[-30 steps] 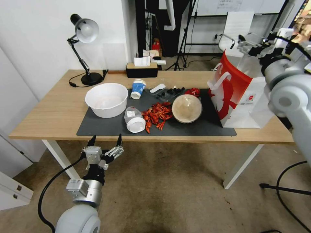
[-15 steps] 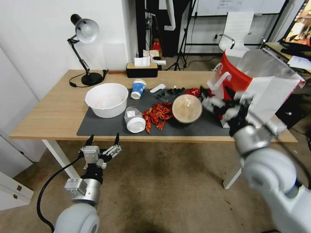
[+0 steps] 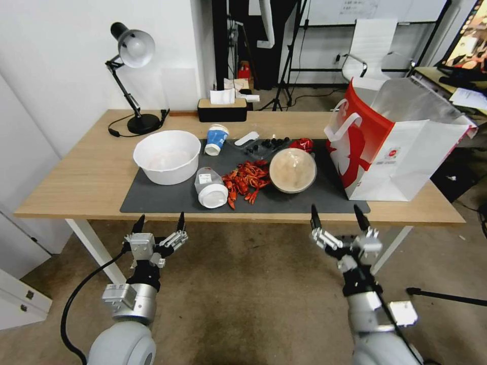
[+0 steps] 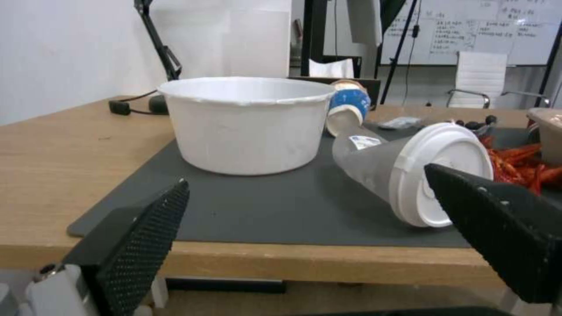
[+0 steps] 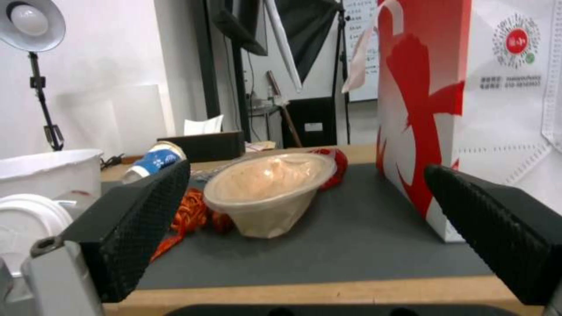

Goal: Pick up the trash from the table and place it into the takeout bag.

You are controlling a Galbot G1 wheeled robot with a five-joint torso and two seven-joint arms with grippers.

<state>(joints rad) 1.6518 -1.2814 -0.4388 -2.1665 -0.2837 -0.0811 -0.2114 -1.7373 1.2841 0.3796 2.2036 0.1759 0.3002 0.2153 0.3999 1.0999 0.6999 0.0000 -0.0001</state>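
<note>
Trash lies on the dark mat (image 3: pixel 304 203) of the table (image 3: pixel 76 177): a round brownish-clear dish (image 3: pixel 292 170), a white-lidded clear cup (image 3: pixel 210 187) on its side, a tipped blue-and-white paper cup (image 3: pixel 216 139), a red wrapper (image 3: pixel 303 144) and red crayfish shells (image 3: pixel 246 180). The takeout bag (image 3: pixel 390 152) stands open at the table's right end. My left gripper (image 3: pixel 160 219) is open, below the front edge and facing the lidded cup (image 4: pixel 410 171). My right gripper (image 3: pixel 334 209) is open too, low before the edge, facing the dish (image 5: pixel 266 193) and the bag (image 5: pixel 486 109).
A big white bowl (image 3: pixel 166 155) sits on the mat's left end. A black desk lamp (image 3: pixel 134 50) and a black tissue box (image 3: pixel 221 109) stand along the back. A small clear tray with black bits (image 3: pixel 264 146) lies behind the shells.
My right arm has swung down from beside the bag at the upper right to below the table's front edge. My left gripper has sunk slightly.
</note>
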